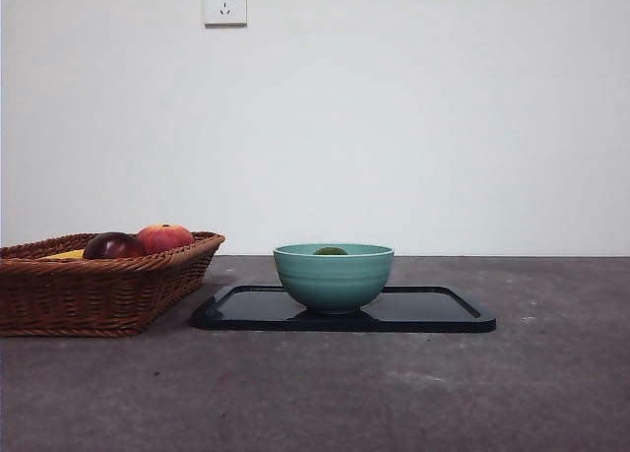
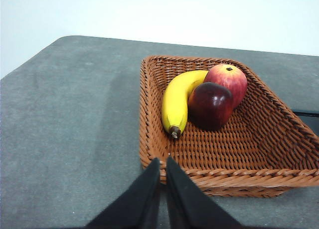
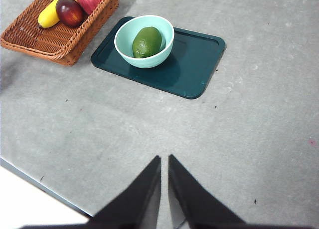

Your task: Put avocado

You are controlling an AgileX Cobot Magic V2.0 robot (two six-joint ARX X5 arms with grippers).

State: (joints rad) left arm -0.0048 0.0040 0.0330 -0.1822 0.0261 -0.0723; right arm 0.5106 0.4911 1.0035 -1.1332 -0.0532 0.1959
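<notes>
The dark green oval avocado point(image 3: 146, 42) lies inside the teal bowl point(image 3: 127, 35), which stands on a dark tray point(image 3: 194, 64). In the front view only the avocado's top point(image 1: 331, 250) shows above the bowl's rim point(image 1: 333, 275). My right gripper point(image 3: 164, 161) is shut and empty, high above the bare table, well away from the bowl. My left gripper point(image 2: 163, 164) is shut and empty, just at the near rim of the wicker basket point(image 2: 149, 134). Neither gripper shows in the front view.
The wicker basket point(image 1: 98, 294) stands left of the tray point(image 1: 433, 309) and holds a banana point(image 2: 177, 99), a dark maroon fruit point(image 2: 210, 105) and a red-orange fruit point(image 2: 228, 79). The table's edge point(image 3: 30, 176) runs near my right gripper.
</notes>
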